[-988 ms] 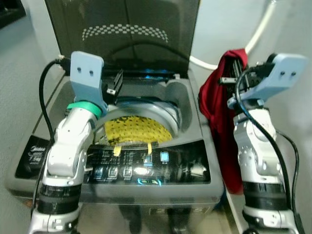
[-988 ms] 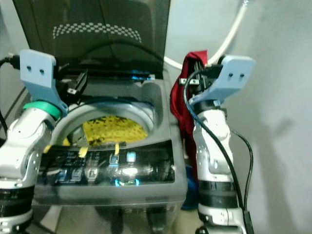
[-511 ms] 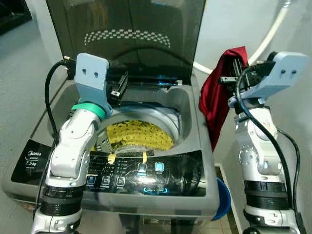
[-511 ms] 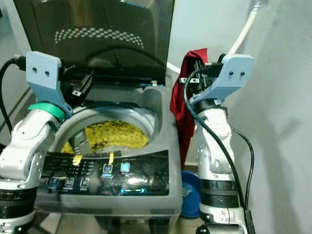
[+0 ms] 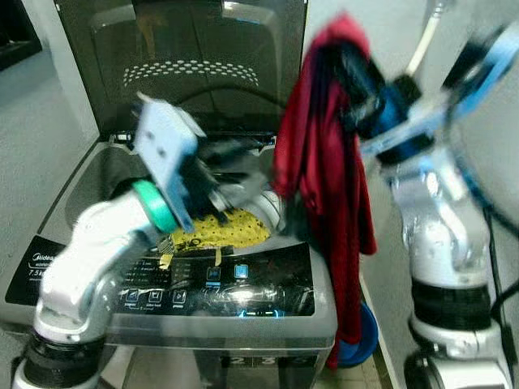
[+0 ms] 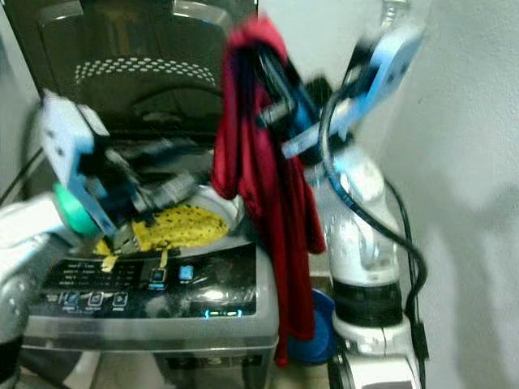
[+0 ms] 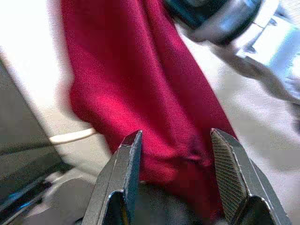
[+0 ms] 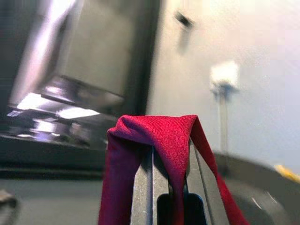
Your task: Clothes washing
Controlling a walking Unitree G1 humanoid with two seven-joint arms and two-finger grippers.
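1. The long dark-red cloth garment (image 5: 324, 178) dangles pinched in the right gripper (image 5: 350, 71), draping past the grey top-loading washing machine (image 5: 243, 300)'s right front corner.
2. Left gripper (image 7: 173, 154), fingers spread, points straight at that cloth, so it's blocked ahead.
3. Below it, the drum mouth is open, yellow dotted fabric (image 5: 220, 228) inside.
4. The raised dark lid (image 5: 186, 65) walls off the back.

Pale wall (image 6: 462, 162), white hose (image 5: 422, 49), tiled floor (image 5: 369, 374)
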